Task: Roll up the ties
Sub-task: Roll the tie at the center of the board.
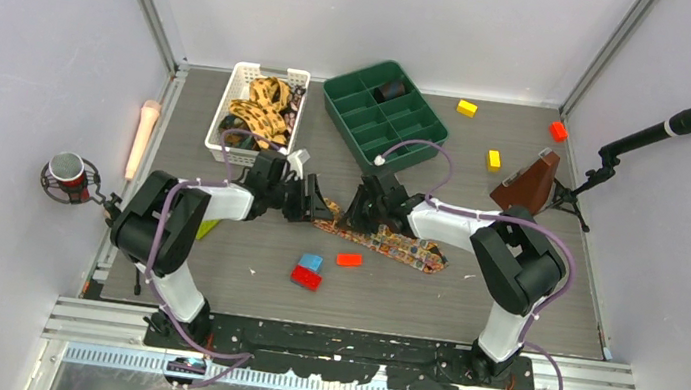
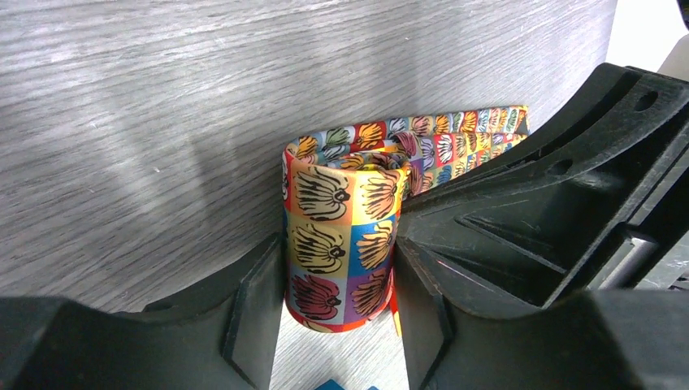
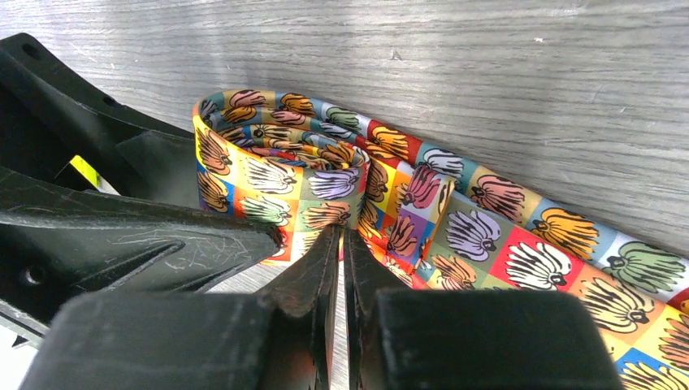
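Observation:
One tie (image 1: 398, 248), patterned in bright squares with shell shapes, lies across the table's middle. Its left end is coiled into a roll (image 2: 341, 244). My left gripper (image 1: 308, 202) is closing on that roll, with a finger (image 2: 258, 313) on each side (image 2: 337, 253). My right gripper (image 1: 356, 212) faces it from the right. Its jaws are almost together and pinch a layer of the tie at the coil's edge (image 3: 341, 233). The tie's flat length (image 3: 520, 244) runs off to the right. Several more ties (image 1: 264, 109) lie piled in the white basket (image 1: 232, 89).
A green divided tray (image 1: 412, 133) stands behind the grippers, with a dark roll (image 1: 394, 89) in a far compartment. Red (image 1: 305, 278), blue (image 1: 311, 262) and orange (image 1: 349, 259) blocks lie near the tie. Yellow blocks (image 1: 494, 159) and a brown wedge (image 1: 527, 185) sit at right.

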Action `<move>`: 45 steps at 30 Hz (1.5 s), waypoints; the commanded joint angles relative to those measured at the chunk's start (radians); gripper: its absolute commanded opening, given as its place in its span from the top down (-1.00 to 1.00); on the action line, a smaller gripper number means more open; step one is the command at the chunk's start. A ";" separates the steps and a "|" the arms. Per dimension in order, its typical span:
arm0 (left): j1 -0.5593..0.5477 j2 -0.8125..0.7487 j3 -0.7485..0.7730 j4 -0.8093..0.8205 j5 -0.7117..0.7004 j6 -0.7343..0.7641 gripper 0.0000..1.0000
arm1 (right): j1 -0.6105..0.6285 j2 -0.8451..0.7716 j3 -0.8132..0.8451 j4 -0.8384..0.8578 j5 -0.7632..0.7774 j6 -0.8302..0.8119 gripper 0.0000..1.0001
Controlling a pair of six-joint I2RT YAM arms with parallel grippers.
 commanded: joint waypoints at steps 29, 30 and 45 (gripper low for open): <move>-0.224 -0.084 0.254 -0.387 -0.674 0.240 0.22 | -0.081 -0.359 -0.089 -0.081 0.111 -0.036 0.79; -0.232 -0.079 0.265 -0.401 -0.696 0.250 0.22 | -0.089 -0.370 -0.096 -0.097 0.112 -0.043 0.78; -0.383 0.047 0.431 -0.531 -1.012 0.407 0.23 | -0.145 -0.602 -0.162 -0.288 0.238 -0.158 0.71</move>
